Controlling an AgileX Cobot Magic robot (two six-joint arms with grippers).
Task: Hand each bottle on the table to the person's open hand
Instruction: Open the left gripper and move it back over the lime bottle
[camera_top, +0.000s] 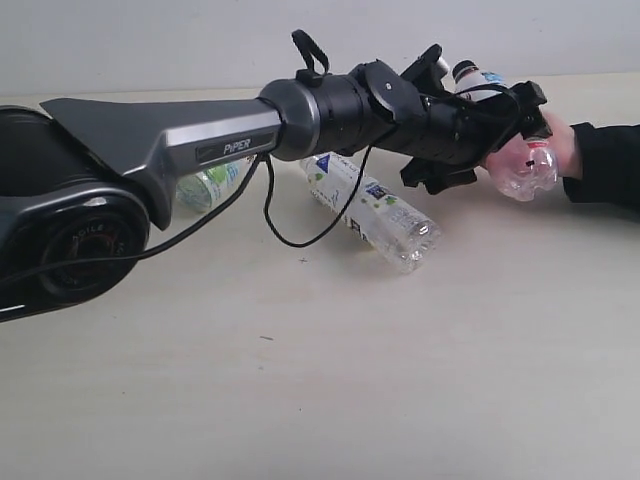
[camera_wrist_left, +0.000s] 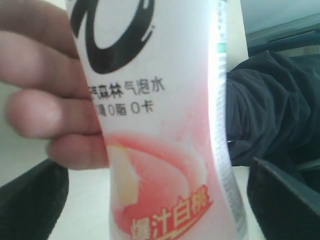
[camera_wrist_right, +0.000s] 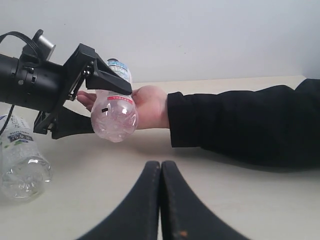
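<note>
Table (camera_top: 300, 380) — left pincer (camera_wrist_right: 112, 107) outstretched, agape

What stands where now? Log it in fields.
left gripper: open, jaws either side of the pink bottle
pink bottle: resting in the person's hand
right gripper: shut, empty
other bottles: lying bottle; green-labelled bottle partly behind the left arm
</note>
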